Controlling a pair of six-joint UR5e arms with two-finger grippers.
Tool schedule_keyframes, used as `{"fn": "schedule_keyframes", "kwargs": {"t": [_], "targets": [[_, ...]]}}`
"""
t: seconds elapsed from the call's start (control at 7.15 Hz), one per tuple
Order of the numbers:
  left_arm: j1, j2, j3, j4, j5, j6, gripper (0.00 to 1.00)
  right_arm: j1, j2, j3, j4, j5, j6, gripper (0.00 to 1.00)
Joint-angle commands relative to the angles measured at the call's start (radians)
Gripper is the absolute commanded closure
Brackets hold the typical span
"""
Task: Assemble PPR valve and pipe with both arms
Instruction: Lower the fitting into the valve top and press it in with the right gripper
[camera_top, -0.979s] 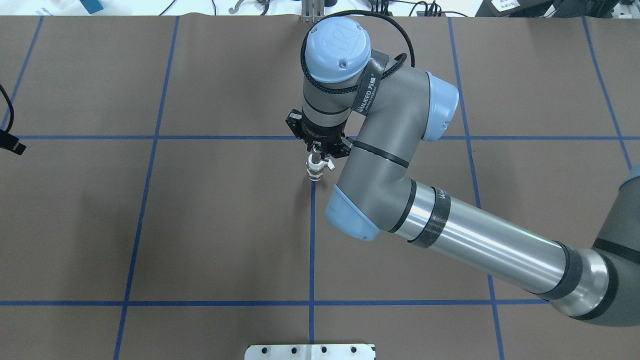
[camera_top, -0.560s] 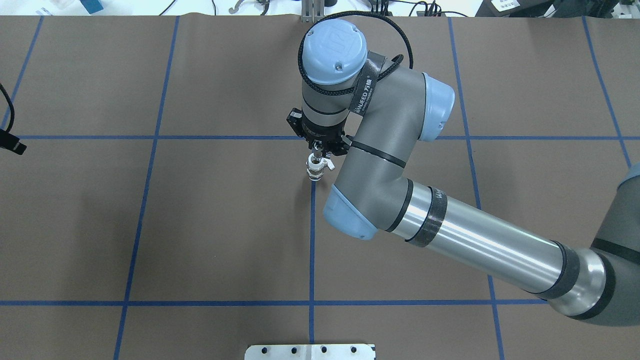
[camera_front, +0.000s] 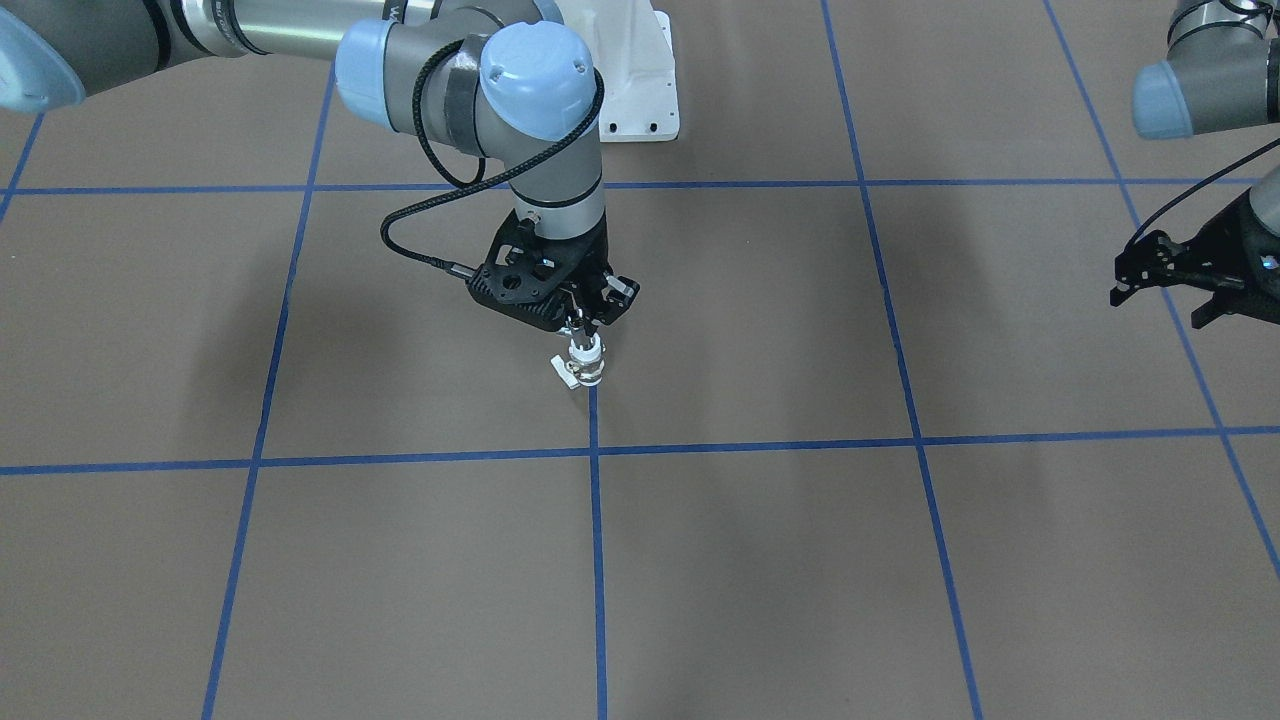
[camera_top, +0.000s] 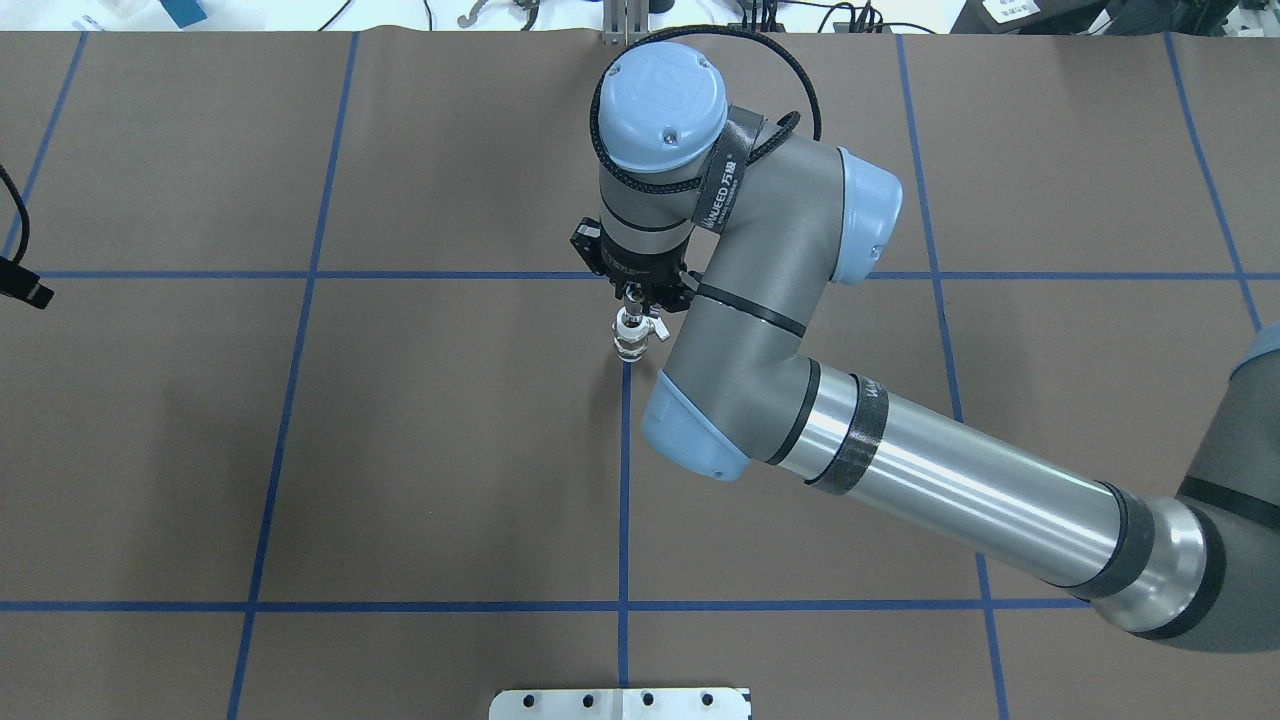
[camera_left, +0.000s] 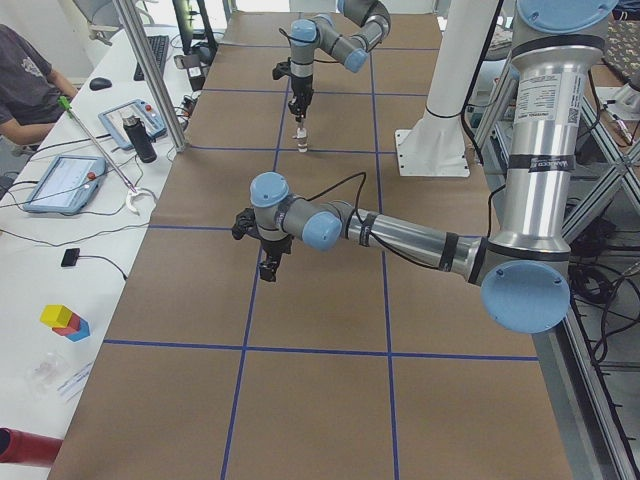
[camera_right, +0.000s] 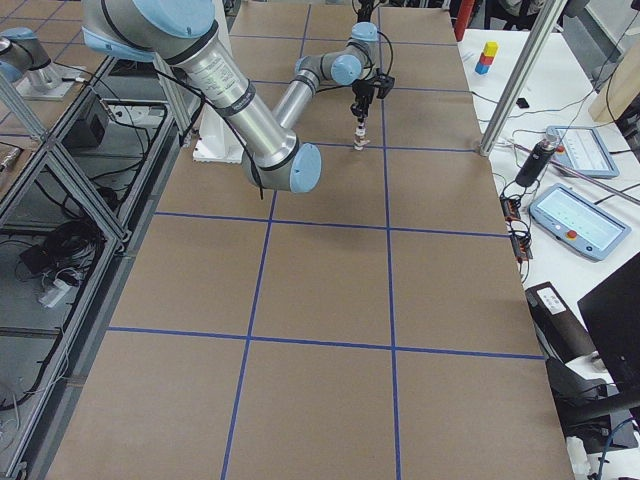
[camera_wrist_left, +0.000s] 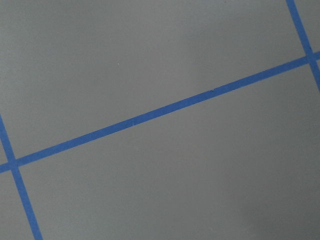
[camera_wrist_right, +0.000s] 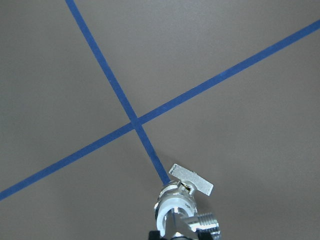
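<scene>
The PPR valve (camera_top: 629, 334) stands upright at the table's middle on a blue tape line. Its white end is on top, its silvery part is below and its flat side tab (camera_wrist_right: 191, 179) sticks out. It also shows in the front view (camera_front: 586, 364). The pipe looks joined to the valve as one piece; I cannot tell it apart. My right gripper (camera_top: 638, 300) points down and is shut on the top of this piece (camera_front: 582, 335). My left gripper (camera_front: 1160, 305) hovers far off at the table's left side, open and empty. Its wrist view shows only table.
The brown table cover (camera_top: 400, 450) is marked by blue tape lines. The white bolted pedestal (camera_front: 640, 90) stands at the robot's side. Tablets, a bottle and a seated person (camera_left: 25, 80) are on the operators' side beyond the table's edge.
My right arm's wrist and elbow have shifted slightly to the left in the overhead view. The valve stays at the same spot in the shut gripper. The left gripper has not moved.
</scene>
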Motion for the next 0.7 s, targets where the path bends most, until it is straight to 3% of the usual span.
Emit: {"fn": "schedule_keyframes", "kwargs": {"t": [0.0,0.28,0.56], "targets": [[0.000,0.000,0.000,0.000,0.000,0.000,0.00,-0.001,0.002,-0.002,0.000,-0.001,0.001,1.00],[0.000,0.000,0.000,0.000,-0.001,-0.002,0.00,-0.001,0.013,-0.010,0.002,-0.001,0.001,1.00],[0.000,0.000,0.000,0.000,-0.001,-0.002,0.00,-0.008,0.014,-0.050,0.075,-0.001,0.013,1.00]]}}
